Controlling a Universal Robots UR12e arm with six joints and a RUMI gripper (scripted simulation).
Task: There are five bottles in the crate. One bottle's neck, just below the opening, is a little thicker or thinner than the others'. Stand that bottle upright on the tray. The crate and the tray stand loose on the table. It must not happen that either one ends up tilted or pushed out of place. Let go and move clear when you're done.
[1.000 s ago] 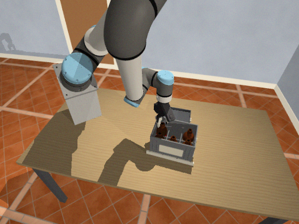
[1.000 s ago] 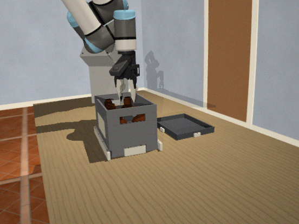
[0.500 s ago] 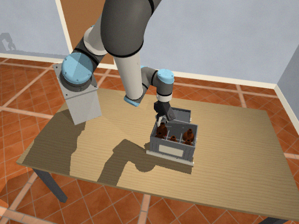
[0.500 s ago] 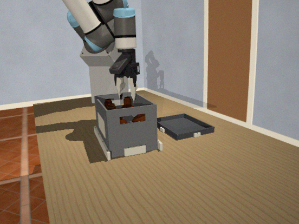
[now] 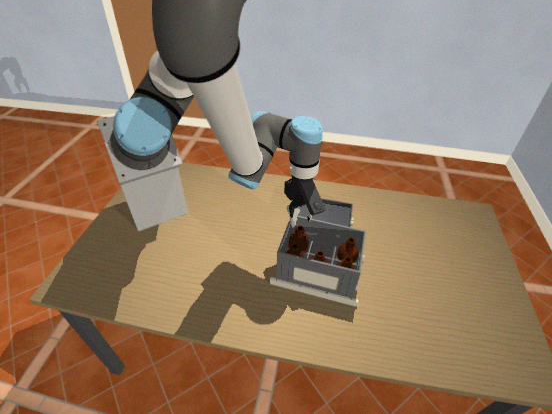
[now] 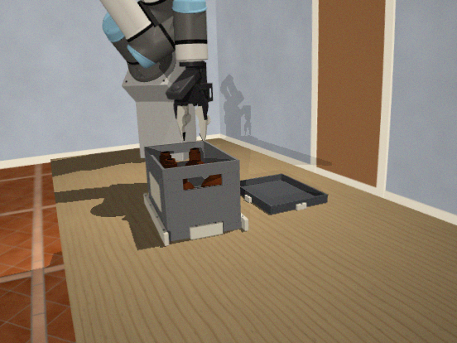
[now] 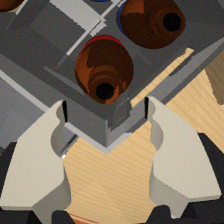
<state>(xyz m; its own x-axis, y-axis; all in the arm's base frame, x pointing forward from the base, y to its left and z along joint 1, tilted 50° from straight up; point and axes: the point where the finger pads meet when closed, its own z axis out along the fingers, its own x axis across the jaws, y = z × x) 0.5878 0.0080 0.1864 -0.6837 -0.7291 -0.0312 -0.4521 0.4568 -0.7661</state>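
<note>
The grey crate (image 5: 285, 268) (image 6: 199, 209) holds several brown bottles. The back left bottle (image 5: 299, 242) (image 7: 104, 65) stands upright in its corner compartment, with red around it in the wrist view. Another bottle (image 5: 295, 253) (image 7: 142, 22) is beside it, with blue at its side. Also in the crate are a front middle bottle (image 5: 320, 257), a back right bottle (image 5: 349, 250) and a front right bottle (image 5: 348, 262). I cannot tell which neck differs. My gripper (image 5: 301, 219) (image 6: 194, 139) (image 7: 105, 100) is open and empty, above the back left bottle's corner. The tray (image 5: 345, 214) (image 6: 271, 209) bears no bottle.
The tray lies behind the crate in the top view, partly hidden by the gripper and crate. The crate's high walls and inner dividers (image 5: 334, 255) surround the bottles. A pale strip (image 5: 312, 292) runs along the crate's front foot. The table (image 5: 440, 297) extends around both.
</note>
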